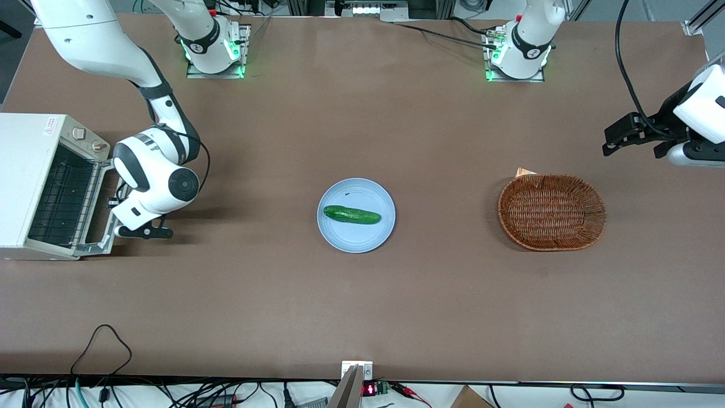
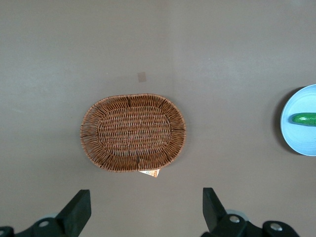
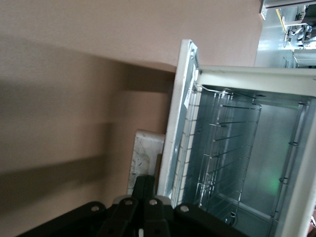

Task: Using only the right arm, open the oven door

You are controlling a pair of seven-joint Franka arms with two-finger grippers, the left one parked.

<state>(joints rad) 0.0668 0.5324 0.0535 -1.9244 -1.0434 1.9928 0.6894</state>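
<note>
Brown tabletop (image 1: 362, 306) under open oven door (image 1: 102, 207), jaws at its handle

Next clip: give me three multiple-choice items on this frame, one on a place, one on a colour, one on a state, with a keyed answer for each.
1. Where does the green cucumber lie?
A. in the brown oval wicker basket
B. on the round pale blue plate
C. on the wire rack

2. What colour is the boxy toaster oven?
A. black
B. red
C. cream-white

3. How does the silver-framed glass oven door stand?
A. swung down, open
B. fully shut
C. detached, on the table

Answers:
1 B, the cucumber rests on the plate.
2 C, its casing is cream-white.
3 A, the rack inside shows, and the right arm's black hand sits at the door's edge.
</note>
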